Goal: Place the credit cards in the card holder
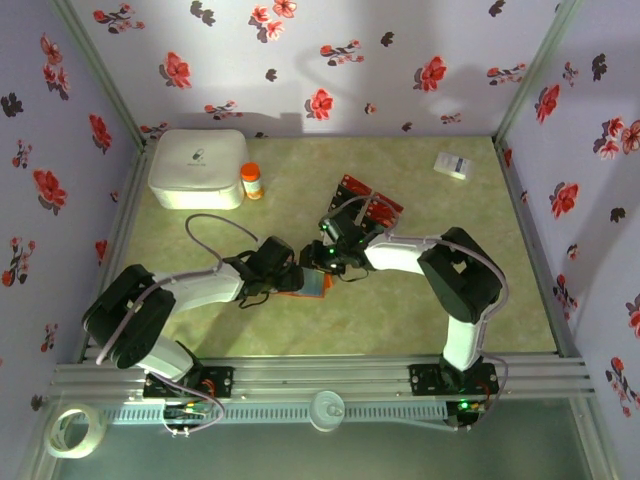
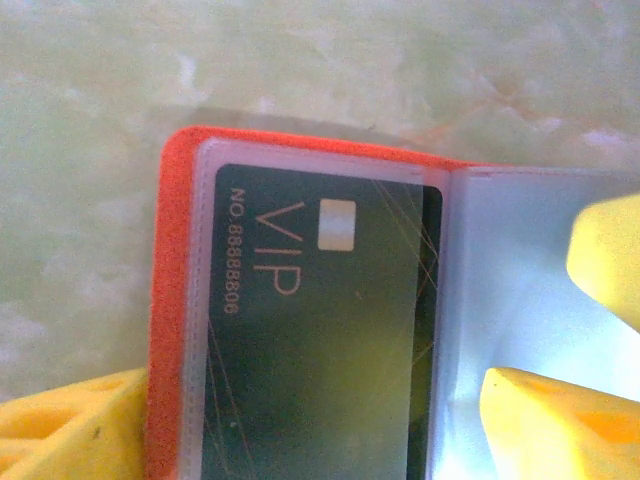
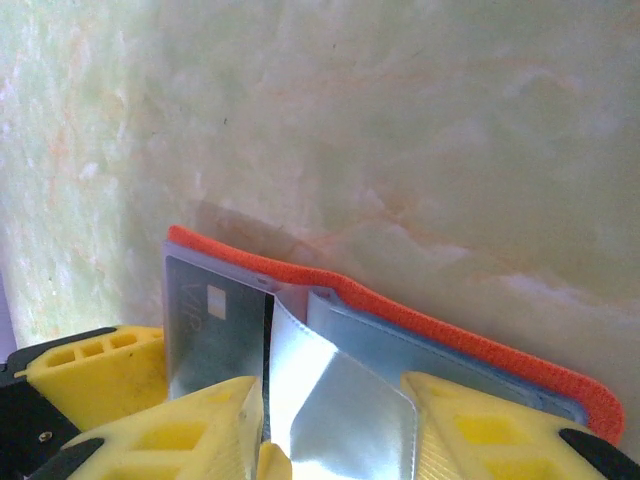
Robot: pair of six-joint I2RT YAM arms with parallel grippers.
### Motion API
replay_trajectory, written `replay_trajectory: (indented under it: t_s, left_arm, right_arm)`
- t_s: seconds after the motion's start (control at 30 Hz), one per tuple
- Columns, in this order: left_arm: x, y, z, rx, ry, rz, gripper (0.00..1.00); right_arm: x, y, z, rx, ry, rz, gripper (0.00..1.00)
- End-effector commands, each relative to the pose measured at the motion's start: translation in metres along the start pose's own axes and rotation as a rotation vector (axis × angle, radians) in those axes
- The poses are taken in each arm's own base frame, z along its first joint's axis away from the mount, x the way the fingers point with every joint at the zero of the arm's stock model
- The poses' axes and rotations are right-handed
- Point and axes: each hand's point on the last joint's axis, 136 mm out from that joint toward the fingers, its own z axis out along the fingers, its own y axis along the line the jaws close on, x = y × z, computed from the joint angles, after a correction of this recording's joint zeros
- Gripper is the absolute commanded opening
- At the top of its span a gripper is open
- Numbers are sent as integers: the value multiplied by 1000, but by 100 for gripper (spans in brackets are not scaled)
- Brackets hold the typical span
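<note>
the card holder (image 2: 168,300) lies open on the green table (image 1: 350,330) between the two arms, a black vip card (image 2: 320,340) tucked in one clear sleeve. the left gripper (image 2: 315,425) stands wide, its yellow fingers (image 2: 540,420) straddling the holder. the right gripper (image 3: 335,425) is narrower, with a clear sleeve flap (image 3: 340,385) raised between its tips; i cannot tell whether it pinches the flap. red credit cards (image 1: 368,203) lie farther back, near the right gripper.

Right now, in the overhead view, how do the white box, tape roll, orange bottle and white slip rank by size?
1. white box
2. tape roll, possibly helped by nearness to the camera
3. orange bottle and white slip look about alike, so unranked
</note>
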Motion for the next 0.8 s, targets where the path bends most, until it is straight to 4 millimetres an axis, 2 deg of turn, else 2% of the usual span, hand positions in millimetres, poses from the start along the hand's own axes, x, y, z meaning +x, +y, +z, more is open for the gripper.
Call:
replay_trajectory:
  t_s: [0.0,0.2,0.33,0.57,0.77]
  left_arm:
    - [12,0,-4,10,45,-12,86]
    - [-15,-3,-37,26,-49,-20,93]
    - [-32,6,-63,26,-121,-55,96]
    - [-51,34,-99,15,-240,-157,100]
    - [-50,53,-106,-1,-270,-208,100]
  right_arm:
    - [2,24,-5,-70,20,-10,41]
    - [3,44,-18,-87,6,-30,46]
    - [5,56,-18,-82,6,-49,49]
    - [7,66,7,-82,25,-42,50]
    - [3,73,32,-110,34,-13,50]
